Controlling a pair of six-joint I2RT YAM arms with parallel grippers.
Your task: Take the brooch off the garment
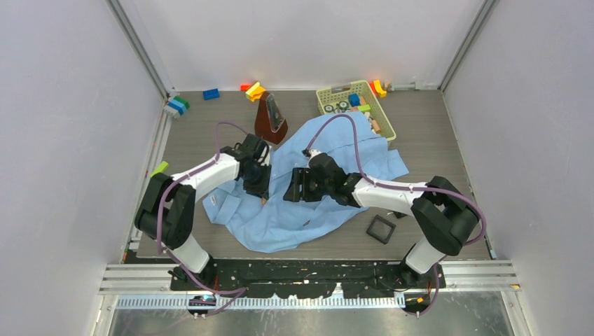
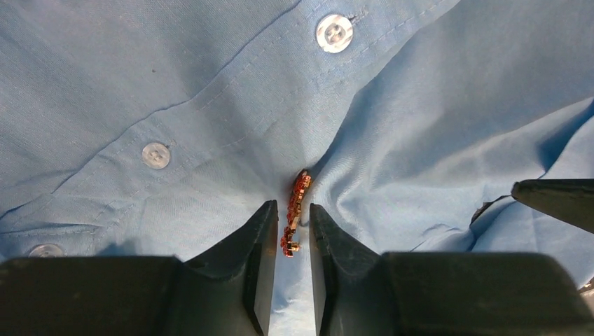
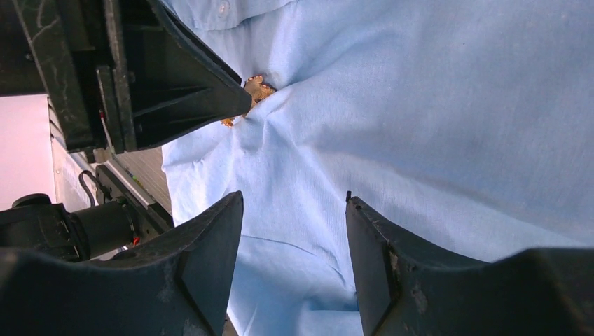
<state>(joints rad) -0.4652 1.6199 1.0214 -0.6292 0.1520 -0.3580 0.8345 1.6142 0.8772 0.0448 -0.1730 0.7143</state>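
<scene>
The garment (image 1: 329, 175), a light-blue buttoned shirt, lies crumpled across the table's middle. The brooch (image 2: 294, 213), a small red-and-gold piece seen edge-on, stands up from the cloth beside the button strip, and the cloth puckers towards it. My left gripper (image 2: 293, 234) has its jaws nearly closed on either side of the brooch but does not grip it yet. In the top view the left gripper (image 1: 260, 190) is at the shirt's left part. My right gripper (image 3: 294, 231) is open just above plain shirt cloth, a little to the right of the brooch (image 3: 256, 89), which shows at the left gripper's tip.
A brown metronome-shaped object (image 1: 270, 119) stands behind the shirt. A yellow-green basket (image 1: 384, 112) with small toys is at the back right, partly under the shirt. A black square frame (image 1: 382, 229) lies at the front right. Coloured blocks (image 1: 210, 94) line the back wall.
</scene>
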